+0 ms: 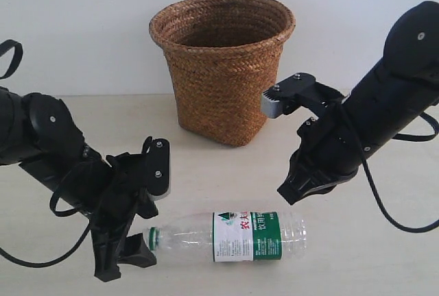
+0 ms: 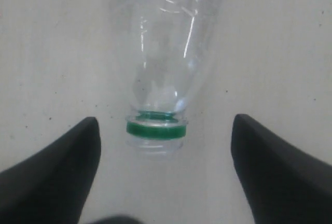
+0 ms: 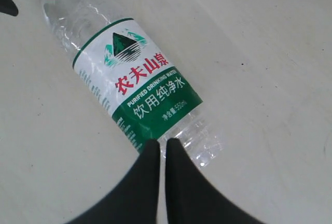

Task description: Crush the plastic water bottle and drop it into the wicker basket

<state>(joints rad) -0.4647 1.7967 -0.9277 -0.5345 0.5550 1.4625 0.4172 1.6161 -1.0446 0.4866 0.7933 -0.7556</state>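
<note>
**Ana:** Where is the small clear ribbed plastic bottle (image 1: 236, 236) with the green-and-white label lying?

**Ben:** It is lying on its side on the pale counter (image 1: 384, 262), in front of the brown woven wicker basket (image 1: 221, 70) and well apart from it; its green-ringed neck is pointing towards the basket's left, its base towards the basket's right; its body is looking round, not flattened.

**Ana:** And what is the left pincer (image 1: 130, 251) doing?

**Ben:** It is sitting in front of the basket and to its left, at the bottle's neck; its black fingers (image 2: 52, 175) are standing wide apart, one on each side of the neck, touching nothing.

**Ana:** And the right pincer (image 1: 300, 190)?

**Ben:** It is hanging in front of the basket's right side, over the bottle's base end; its fingers (image 3: 135, 193) are pressing almost together, showing only a thin slit between them, and are holding nothing; whether the tips are touching the bottle, I cannot tell.
</note>
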